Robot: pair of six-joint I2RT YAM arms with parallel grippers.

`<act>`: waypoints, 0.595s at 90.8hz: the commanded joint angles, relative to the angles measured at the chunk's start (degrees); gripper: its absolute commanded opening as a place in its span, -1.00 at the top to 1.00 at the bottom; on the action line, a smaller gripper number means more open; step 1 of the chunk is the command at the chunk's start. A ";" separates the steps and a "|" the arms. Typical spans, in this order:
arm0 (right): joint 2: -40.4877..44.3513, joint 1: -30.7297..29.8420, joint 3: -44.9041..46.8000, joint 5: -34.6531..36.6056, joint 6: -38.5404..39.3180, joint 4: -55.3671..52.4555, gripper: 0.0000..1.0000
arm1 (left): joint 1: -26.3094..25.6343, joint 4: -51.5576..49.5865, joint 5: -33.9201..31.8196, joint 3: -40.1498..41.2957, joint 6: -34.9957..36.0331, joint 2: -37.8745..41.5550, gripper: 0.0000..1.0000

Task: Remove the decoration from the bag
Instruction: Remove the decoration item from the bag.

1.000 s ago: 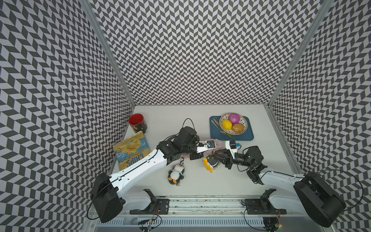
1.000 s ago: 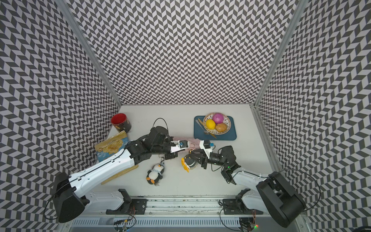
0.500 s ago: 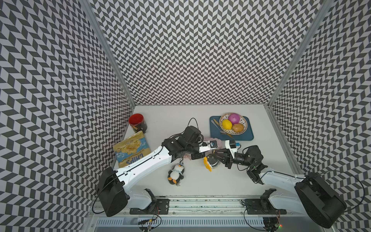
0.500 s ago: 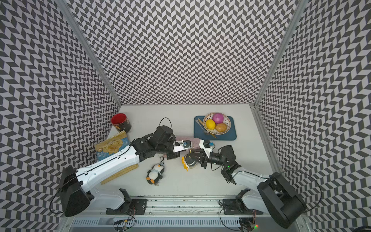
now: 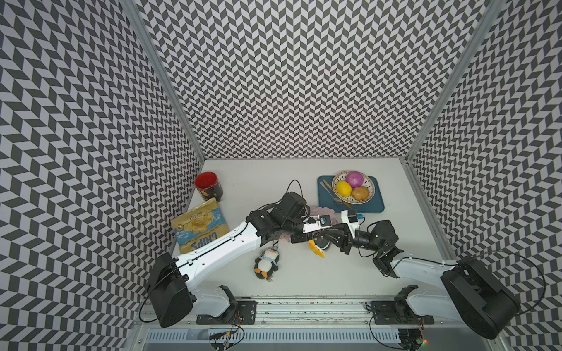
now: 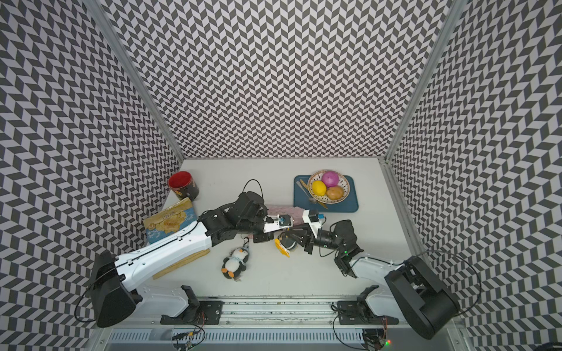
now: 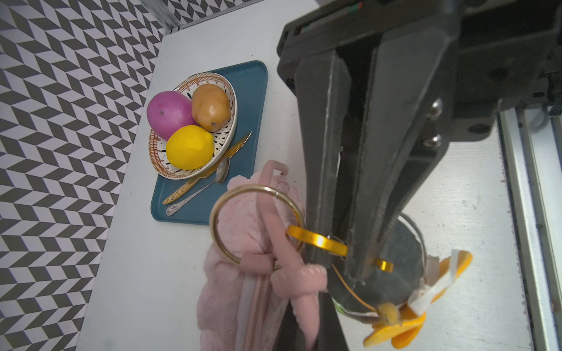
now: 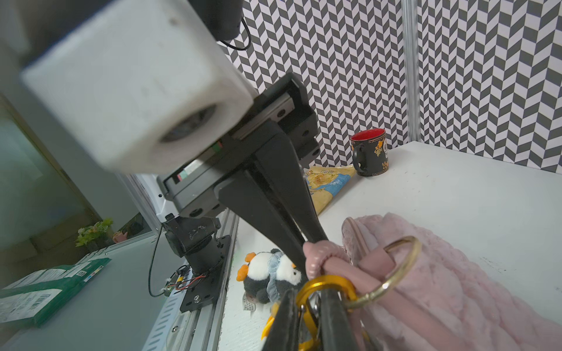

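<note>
Here the left pincer clamps the pink cord knot of the bag, which lies mid-tabletop beneath the meeting arms. The right pincer is closed on the yellow carabiner of the decoration. The carabiner hooks the gold ring, its long axis running from ring to jaws. The right arm's nearer, so the pull should go away from the bag.

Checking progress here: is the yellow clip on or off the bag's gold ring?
On. In the right wrist view the yellow clip loops around the gold ring, which hangs on the pink strap of the bag.
</note>
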State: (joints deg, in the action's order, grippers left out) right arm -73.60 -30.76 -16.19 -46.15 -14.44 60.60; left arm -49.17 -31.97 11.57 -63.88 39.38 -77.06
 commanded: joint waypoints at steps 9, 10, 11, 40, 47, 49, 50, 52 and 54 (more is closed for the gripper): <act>-1.37 0.78 -0.51 0.13 -2.55 5.34 0.72 | -1.35 -1.30 -0.06 -1.23 0.67 -0.84 1.00; -1.45 0.83 -0.51 0.07 -2.67 5.50 0.71 | -1.40 -1.28 -0.19 -1.20 0.69 -0.96 1.00; -1.54 0.86 -0.47 0.04 -2.77 5.72 0.72 | -1.43 -1.27 -0.35 -1.18 0.70 -1.02 1.00; -2.74 2.64 0.94 -0.79 -5.24 10.67 0.71 | -1.86 0.69 -0.77 1.11 0.53 -1.78 1.00; -3.59 3.24 1.38 -1.44 -6.66 12.89 0.71 | -1.85 1.15 0.23 2.02 0.64 -1.65 1.00; -3.92 3.25 1.32 -1.76 -6.88 13.17 0.72 | -1.88 1.34 0.19 2.34 0.86 -1.64 1.00; -4.05 3.21 1.28 -1.89 -6.90 13.33 0.72 | -1.98 1.49 0.06 2.52 0.96 -1.62 1.00; -4.37 3.24 1.25 -2.11 -7.07 13.78 0.71 | -2.07 1.72 -0.31 2.81 1.10 -1.61 1.00; -4.71 3.25 1.25 -2.37 -7.40 14.40 0.71 | -2.12 1.97 -0.61 2.97 1.20 -1.69 1.00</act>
State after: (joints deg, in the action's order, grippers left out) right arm -76.88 -28.29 -15.09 -47.99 -19.70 66.61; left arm -50.30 -30.63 9.78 -62.76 39.44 -78.54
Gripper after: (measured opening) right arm 0.145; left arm 0.080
